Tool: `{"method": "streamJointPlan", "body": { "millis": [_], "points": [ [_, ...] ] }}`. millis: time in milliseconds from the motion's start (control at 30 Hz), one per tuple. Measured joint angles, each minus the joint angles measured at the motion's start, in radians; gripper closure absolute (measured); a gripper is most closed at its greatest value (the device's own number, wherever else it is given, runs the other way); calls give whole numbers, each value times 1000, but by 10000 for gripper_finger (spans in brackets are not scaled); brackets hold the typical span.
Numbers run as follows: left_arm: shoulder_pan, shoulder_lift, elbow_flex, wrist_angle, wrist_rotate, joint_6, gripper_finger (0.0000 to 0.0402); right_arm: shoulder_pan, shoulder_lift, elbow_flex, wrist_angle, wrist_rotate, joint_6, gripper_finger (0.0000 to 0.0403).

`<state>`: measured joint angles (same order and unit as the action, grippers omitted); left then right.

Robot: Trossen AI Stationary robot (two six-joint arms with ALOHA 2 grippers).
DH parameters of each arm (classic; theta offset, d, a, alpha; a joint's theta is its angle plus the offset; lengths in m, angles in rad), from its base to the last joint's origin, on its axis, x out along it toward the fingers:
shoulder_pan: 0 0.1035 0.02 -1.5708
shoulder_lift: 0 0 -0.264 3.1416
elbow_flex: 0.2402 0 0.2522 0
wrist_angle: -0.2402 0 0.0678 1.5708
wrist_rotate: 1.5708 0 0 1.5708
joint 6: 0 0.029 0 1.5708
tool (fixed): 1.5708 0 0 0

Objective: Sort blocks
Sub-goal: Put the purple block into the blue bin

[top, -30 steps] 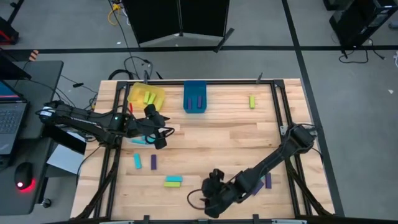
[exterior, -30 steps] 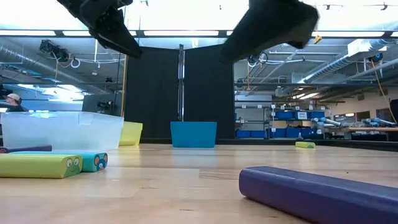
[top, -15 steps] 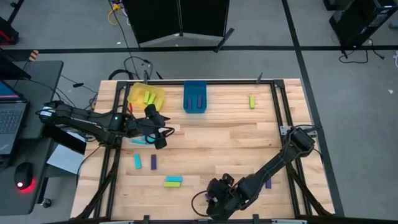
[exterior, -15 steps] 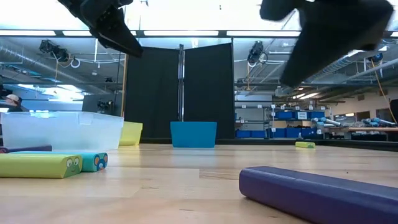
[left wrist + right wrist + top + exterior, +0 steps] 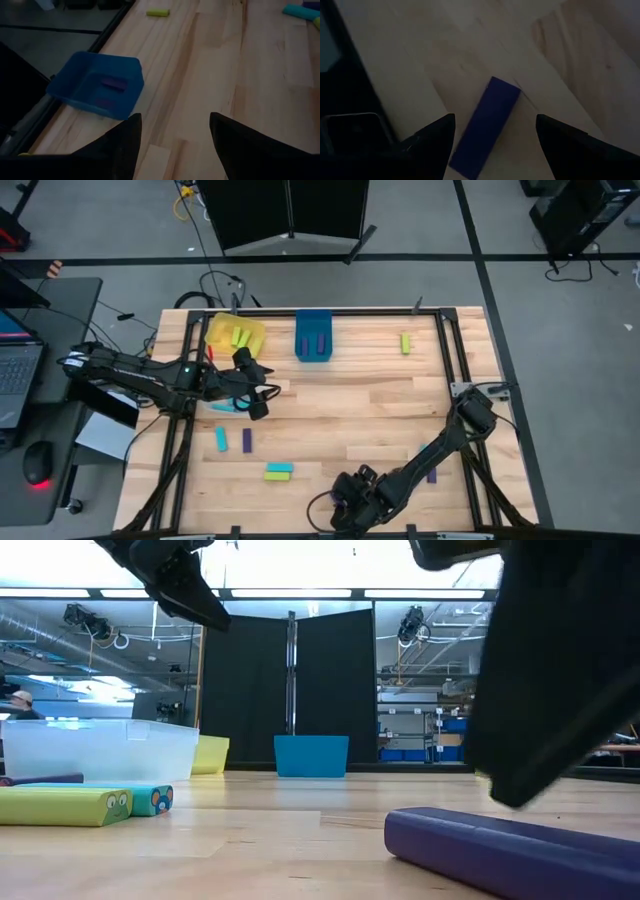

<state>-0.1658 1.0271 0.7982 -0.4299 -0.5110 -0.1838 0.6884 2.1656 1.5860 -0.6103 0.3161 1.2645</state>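
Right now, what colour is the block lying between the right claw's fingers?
Dark purple. The block lies on the wood, untouched, seen best in the right wrist view.

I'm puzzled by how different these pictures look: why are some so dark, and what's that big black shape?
Both wrist views are dim: the purple block and blue bin look murky. In the low view, bright ceiling lights silhouette the arms, and the big black shape there is an arm close to the lens. The high view is evenly lit.

Robotics lab or workshop: exposed ceiling ducts, shelving with blue storage bins, black curtain, laptop desk.
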Motion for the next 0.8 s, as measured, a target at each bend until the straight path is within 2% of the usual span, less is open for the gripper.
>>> {"method": "streamJointPlan", "body": {
  "millis": [533, 667, 800],
  "points": [
    [0, 0, 0, -1, 1, 0, 161, 3, 62, 8, 13, -23, 34, 120],
    [0, 0, 0, -1, 4, -1, 161, 1, 67, 7, 2, -24, 36, 139],
    [0, 0, 0, -1, 7, -1, 161, -3, 68, 7, -19, -38, 41, 177]
  ]
}}
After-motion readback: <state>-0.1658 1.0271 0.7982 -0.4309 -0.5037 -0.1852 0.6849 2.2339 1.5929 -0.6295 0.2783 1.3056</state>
